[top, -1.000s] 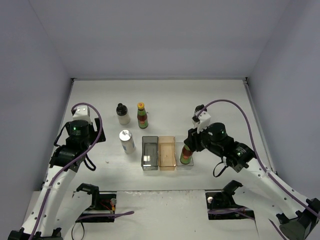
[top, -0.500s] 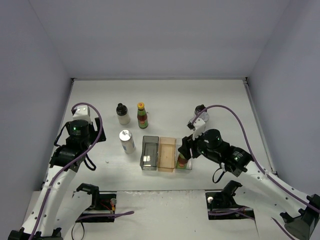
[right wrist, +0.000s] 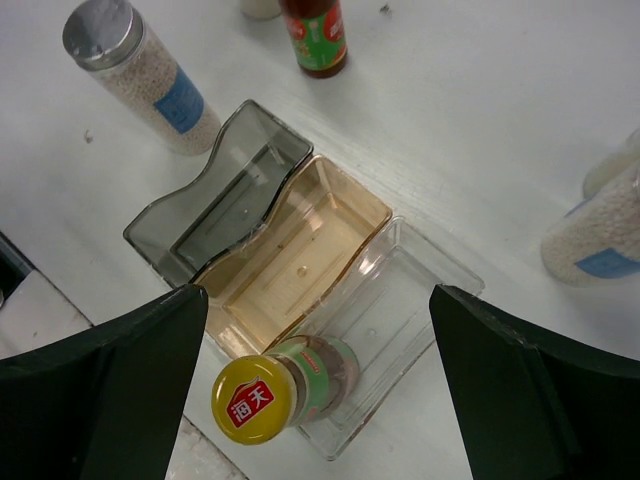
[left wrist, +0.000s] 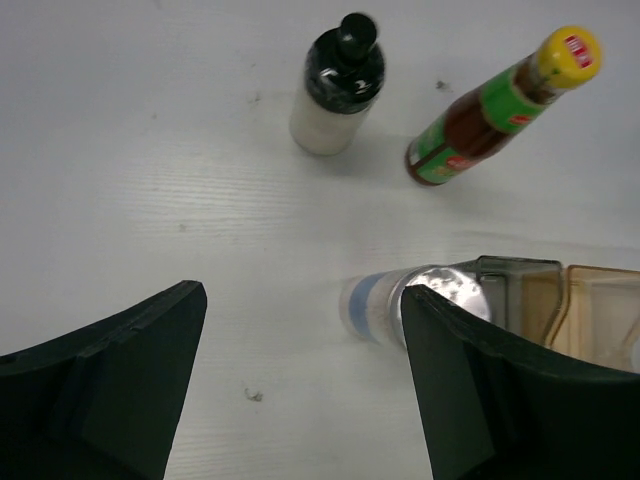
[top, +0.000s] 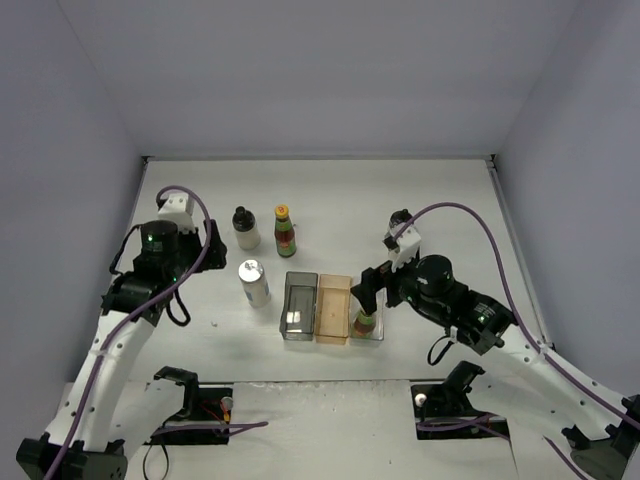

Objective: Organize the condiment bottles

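Right jaws stand wide apart, fingers (right wrist: 110, 380) flanking the near end of the clear bin (right wrist: 432, 290), and there is a gap on either side of the dark bottle (right wrist: 300, 375), so no contact. That bottle, with its yellow cap on top and red-green label showing, stands upright in the near end of the clear bin, free of any grip. Right against the clear bin sits the amber bin (right wrist: 300, 250), and against that the grey bin (right wrist: 215, 215). The three form a side-by-side row in the middle of the table (top: 450, 200).

Over to the left arm: left jaws are spread wide too, fingers (left wrist: 100, 390) hovering above the table's left side and gripping nothing. At the edge of one finger stands the silver-capped bottle (left wrist: 385, 305), pale with a blue label, upright just beside the grey bin's far corner. Farther back, the black-capped bottle (left wrist: 335, 85) and the second dark bottle (left wrist: 490, 110) stand near each other but apart, both upright on the table.

In the right wrist view, two more pale bottles (right wrist: 600, 235) poke in at the right edge. Their tops are cut off, so the caps cannot be told from there. From above, a black cap (top: 400, 217) peeks out just behind the right arm, its bottle mostly hidden.
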Tool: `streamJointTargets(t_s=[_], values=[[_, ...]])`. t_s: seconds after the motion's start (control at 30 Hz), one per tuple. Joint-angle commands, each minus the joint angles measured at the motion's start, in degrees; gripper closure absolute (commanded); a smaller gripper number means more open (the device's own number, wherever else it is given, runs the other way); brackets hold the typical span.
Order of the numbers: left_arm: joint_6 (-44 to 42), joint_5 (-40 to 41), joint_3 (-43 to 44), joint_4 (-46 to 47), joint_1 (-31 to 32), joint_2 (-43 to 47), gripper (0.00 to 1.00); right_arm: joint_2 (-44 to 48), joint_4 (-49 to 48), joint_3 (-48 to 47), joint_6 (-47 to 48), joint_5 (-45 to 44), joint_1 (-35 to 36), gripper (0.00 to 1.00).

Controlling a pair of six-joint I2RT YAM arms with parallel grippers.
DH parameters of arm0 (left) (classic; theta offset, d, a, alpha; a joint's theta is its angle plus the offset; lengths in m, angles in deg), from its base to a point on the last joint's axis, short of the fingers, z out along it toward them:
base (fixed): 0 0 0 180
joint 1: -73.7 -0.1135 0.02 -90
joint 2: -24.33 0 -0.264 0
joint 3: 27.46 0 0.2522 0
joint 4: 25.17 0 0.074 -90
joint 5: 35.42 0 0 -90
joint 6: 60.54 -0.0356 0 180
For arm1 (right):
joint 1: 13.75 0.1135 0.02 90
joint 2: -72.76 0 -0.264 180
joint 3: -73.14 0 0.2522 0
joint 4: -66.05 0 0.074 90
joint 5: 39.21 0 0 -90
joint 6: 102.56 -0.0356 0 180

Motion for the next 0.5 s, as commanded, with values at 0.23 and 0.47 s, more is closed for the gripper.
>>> streamJointTargets(t_s=[0.23,0.47], values=[[-0.51,-11.46,15.28,13.51,6.79,-17.3,0.21,-4.96,-6.65,-13.5,6.54,-12.86,0.25,0.0],[-2.53,-9.96,20.91,18.52,12.07,-28.98,0.2,-11.46,-10.07,-16.77,8.39,-12.44,-3.08,0.0]])
